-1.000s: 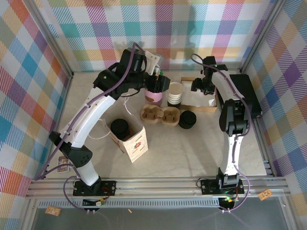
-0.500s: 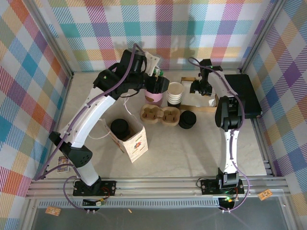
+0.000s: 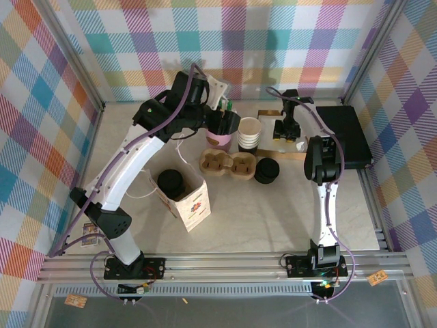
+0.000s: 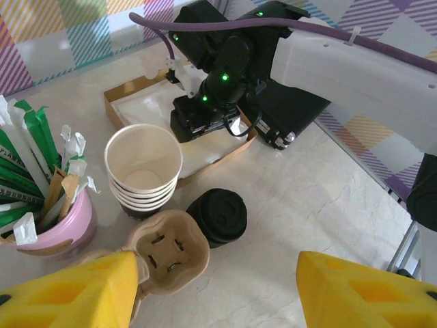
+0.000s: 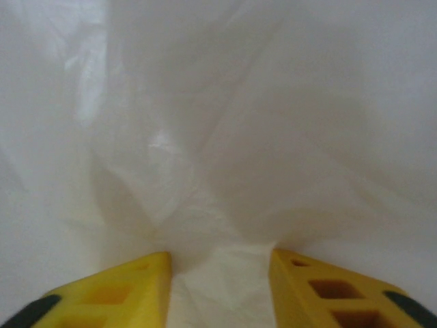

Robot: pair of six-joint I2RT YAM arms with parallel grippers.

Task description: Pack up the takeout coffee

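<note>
While right claw (image 5: 220, 258) sits half-closed on white paper (image 5: 225, 137), hold uncertain, left claw (image 4: 215, 277) open and empty: risk, several sheets lifting together.

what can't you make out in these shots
Top view: the takeout coffee sits in the paper bag; the bag's walls hide its cup body.
Right wrist view: the white paper is close and blurred; whether the right gripper has its jaws closed on it is unclear.
Top view: the left arm overlaps the pink cup, hiding most of what it holds.
</note>
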